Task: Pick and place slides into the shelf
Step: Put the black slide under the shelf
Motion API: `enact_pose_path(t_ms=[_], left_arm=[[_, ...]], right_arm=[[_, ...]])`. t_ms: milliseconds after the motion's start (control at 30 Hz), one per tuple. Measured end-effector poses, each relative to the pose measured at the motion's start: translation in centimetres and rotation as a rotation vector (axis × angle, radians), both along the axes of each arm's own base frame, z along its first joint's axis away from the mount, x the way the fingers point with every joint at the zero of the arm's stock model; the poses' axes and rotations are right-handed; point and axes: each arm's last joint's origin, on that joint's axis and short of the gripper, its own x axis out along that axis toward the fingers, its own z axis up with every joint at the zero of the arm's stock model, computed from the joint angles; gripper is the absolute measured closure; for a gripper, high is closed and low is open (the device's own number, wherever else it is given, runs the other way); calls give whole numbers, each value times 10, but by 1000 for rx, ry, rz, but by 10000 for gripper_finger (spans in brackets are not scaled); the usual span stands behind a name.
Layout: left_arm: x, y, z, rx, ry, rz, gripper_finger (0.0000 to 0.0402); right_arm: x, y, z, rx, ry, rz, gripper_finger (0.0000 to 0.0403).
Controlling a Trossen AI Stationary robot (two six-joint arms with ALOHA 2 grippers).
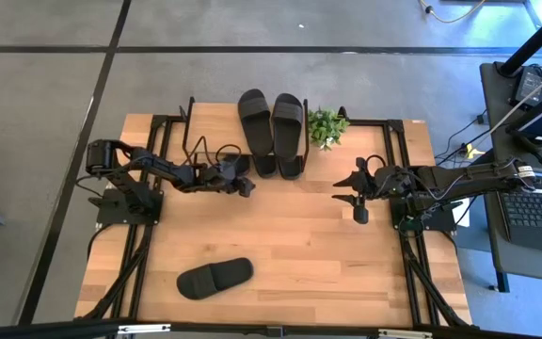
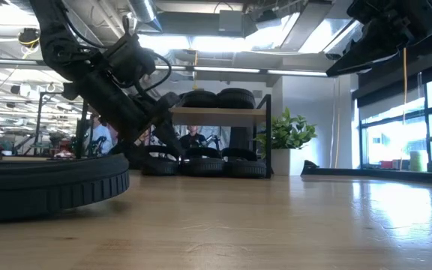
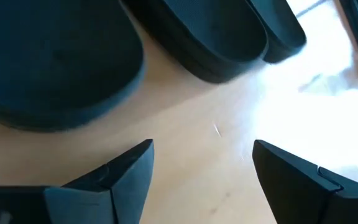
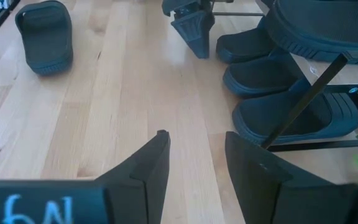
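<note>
One loose slide (image 2: 47, 184) fills the low view's foreground; from above it lies alone on the desk (image 1: 327, 254) near the front edge, long axis roughly across the desk, strap toward the left. The other slides sit at the shelf (image 1: 252, 118): two (image 1: 273, 127) on its top plank, more on the lower tier. Left pincer (image 1: 245, 185), fingers spread wide and empty, hovers just before the shelf; right pincer (image 1: 351, 188), narrowly parted and empty, waits near the plant (image 1: 327, 125). Judged nearer the loose slide: the left arm, which must reach toward the front.
</note>
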Motion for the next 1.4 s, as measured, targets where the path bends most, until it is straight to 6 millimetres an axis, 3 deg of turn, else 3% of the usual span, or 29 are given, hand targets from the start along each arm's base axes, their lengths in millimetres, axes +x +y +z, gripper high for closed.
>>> enact_pose_path(t_ms=[200, 400, 533, 733, 833, 1100, 1267, 1400], left_arm=[[3, -7, 2, -101, -49, -100, 138], [15, -27, 17, -169, -227, -242, 138], [20, -45, 46, -118, -376, -335, 138], [19, -78, 116, 10, -570, -446, 138], [13, -100, 150, 42, -526, -496, 138], [-16, -161, 207, 28, -61, -534, 138], [-37, -193, 218, -100, 43, -535, 138], [-50, -220, 214, -202, 60, -554, 138]], right_arm=[[0, 0, 0, 0, -2, 0, 247], [1, 0, 2, -2, -28, 2, 247], [4, 0, 7, -24, -77, 17, 247], [8, 1, 19, -72, -205, 41, 247], [10, 1, 25, -100, -266, 51, 247], [31, 3, 32, -149, -409, 83, 247], [55, 6, 24, -113, -446, 105, 247], [73, 8, 13, -56, -464, 117, 247]])
